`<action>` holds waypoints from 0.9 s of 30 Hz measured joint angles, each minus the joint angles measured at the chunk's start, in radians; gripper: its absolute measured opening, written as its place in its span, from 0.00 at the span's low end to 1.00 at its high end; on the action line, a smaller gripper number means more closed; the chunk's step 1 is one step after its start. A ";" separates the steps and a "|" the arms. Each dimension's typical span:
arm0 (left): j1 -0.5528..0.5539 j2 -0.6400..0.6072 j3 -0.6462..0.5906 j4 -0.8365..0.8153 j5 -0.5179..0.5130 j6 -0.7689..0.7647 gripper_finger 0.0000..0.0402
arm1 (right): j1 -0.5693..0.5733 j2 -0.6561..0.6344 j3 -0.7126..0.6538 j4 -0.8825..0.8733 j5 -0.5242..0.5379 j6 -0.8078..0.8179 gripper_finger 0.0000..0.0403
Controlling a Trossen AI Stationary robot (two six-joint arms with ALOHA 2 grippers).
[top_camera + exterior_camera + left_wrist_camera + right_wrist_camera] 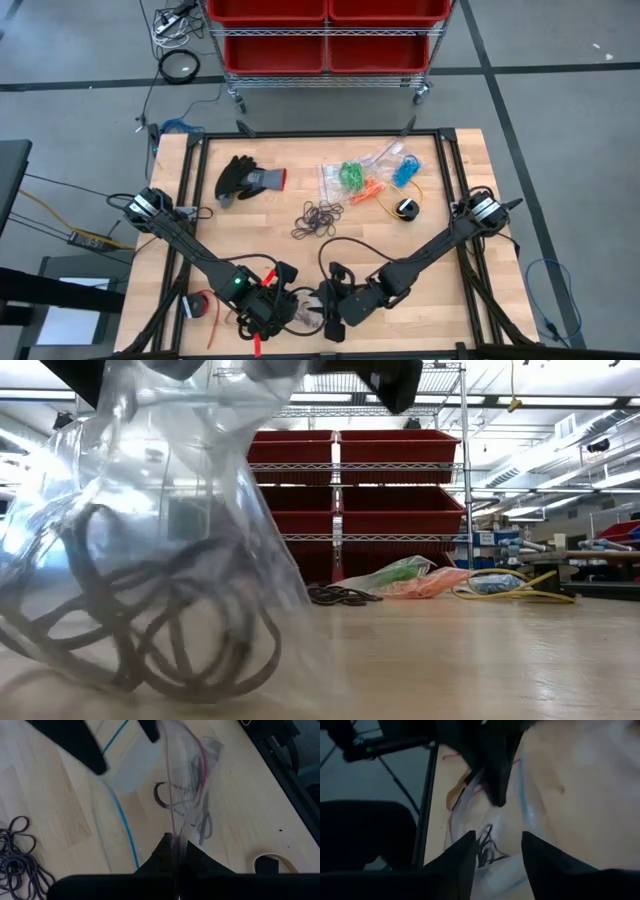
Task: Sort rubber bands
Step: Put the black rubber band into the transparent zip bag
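Two robot hands meet at the six o'clock edge of the worktop [460,240], working one clear plastic bag [150,540] between them. The left hand [176,851] is pressed together, pinching the bag's rim so the pouch hangs with its mouth up — seemingly to keep it available for filling. The right hand [496,852] has its fingers spread just above the bag, gripping nothing, a pose that fits a band just let go. Several black rubber bands [150,630] already lie curled in the bag's bottom, thin dark loops tangled over one another. A loose heap of black bands [318,219] waits near the worktop's centre, unsorted. Toward one o'clock lie bags of green bands [351,174], orange bands [371,188] and blue bands [405,170] — colours already kept apart. A dark glove [246,178] rests at eleven o'clock.
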 joint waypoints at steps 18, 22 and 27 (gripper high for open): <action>0.000 0.000 0.000 0.004 0.000 -0.003 0.00 | 0.133 -0.144 -0.009 -0.590 0.471 0.294 0.37; 0.000 0.000 0.000 0.007 0.000 -0.002 0.00 | 0.106 -0.141 -0.117 -0.645 0.458 0.454 0.37; 0.000 0.000 0.000 0.009 0.000 -0.001 0.00 | 0.042 -0.140 -0.290 -0.495 0.418 0.499 0.37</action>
